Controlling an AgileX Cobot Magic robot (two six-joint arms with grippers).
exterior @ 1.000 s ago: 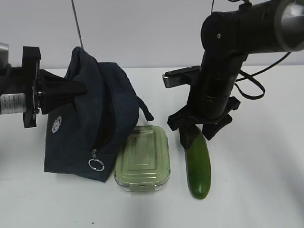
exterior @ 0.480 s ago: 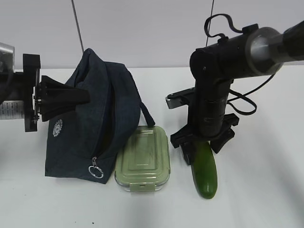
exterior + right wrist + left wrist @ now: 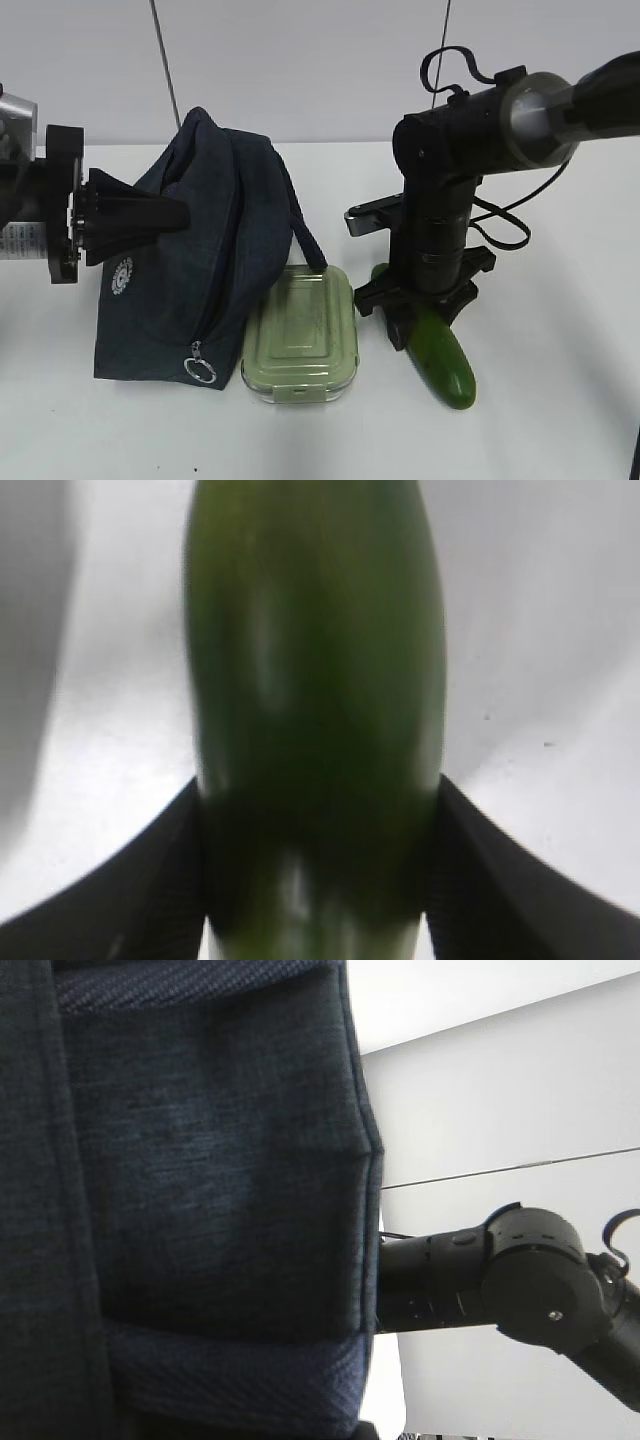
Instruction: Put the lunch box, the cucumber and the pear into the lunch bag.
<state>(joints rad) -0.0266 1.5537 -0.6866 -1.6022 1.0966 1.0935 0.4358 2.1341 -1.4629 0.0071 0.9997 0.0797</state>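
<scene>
The navy lunch bag (image 3: 210, 260) stands at the left, its zipper gaping along the front. My left gripper (image 3: 180, 213) is shut on the bag's fabric on its left side; the left wrist view is filled by the bag (image 3: 200, 1160), so the jaws are hidden there. The sage-green lunch box (image 3: 302, 335) lies on the table against the bag's right side. My right gripper (image 3: 420, 318) is shut on the dark green cucumber (image 3: 445, 360), whose free end slants down to the right near the table. In the right wrist view the cucumber (image 3: 315, 680) fills the gap in the right gripper (image 3: 318, 810). The pear is out of view.
The zipper's metal ring pull (image 3: 200, 371) hangs at the bag's lower front. The bag's handle strap (image 3: 305, 240) loops down behind the lunch box. The right arm (image 3: 520, 1280) shows past the bag in the left wrist view. The white table (image 3: 560, 330) ends at a pale wall behind.
The right gripper has turned with the cucumber, whose free end swung to the right. The bag's top has shifted right and the bag stands more upright.
</scene>
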